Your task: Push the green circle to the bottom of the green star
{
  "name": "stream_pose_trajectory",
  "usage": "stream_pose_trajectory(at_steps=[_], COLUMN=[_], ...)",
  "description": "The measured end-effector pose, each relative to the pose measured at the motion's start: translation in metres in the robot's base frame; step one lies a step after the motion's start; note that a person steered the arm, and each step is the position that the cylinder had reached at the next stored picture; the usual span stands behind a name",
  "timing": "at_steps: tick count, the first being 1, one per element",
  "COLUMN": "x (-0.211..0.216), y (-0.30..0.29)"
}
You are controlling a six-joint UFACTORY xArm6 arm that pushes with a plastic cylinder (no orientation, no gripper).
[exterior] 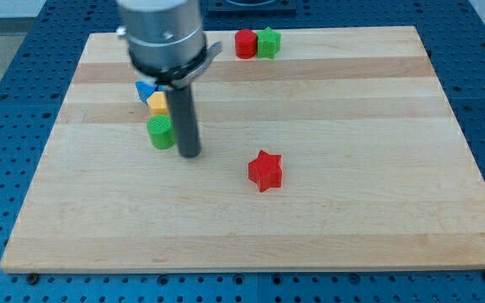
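Camera view shows the green circle block (161, 132) touching my tip (190, 155) on its left side. Bare rod, so nothing is gripped. The green star block (269, 42) sits far up and right of my tip, beside a red block (245, 44). I should circle behind the circle and push rightward and upward, stopping below the star.

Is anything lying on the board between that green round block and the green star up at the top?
No: in the camera view only bare wood and my rod lie between the green circle and the green star; my tip sits beside the circle.
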State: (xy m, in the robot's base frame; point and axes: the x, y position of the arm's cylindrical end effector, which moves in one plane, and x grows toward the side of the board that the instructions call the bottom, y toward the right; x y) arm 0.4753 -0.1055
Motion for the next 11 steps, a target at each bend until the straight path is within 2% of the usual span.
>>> stream_pose_trajectory(at_steps=[1, 3, 5, 9, 10, 11], x=[0.005, -0.037, -0.065, -0.161, -0.157, -0.12], y=[-0.051, -0.05, 0.018, 0.074, 0.078, 0.096])
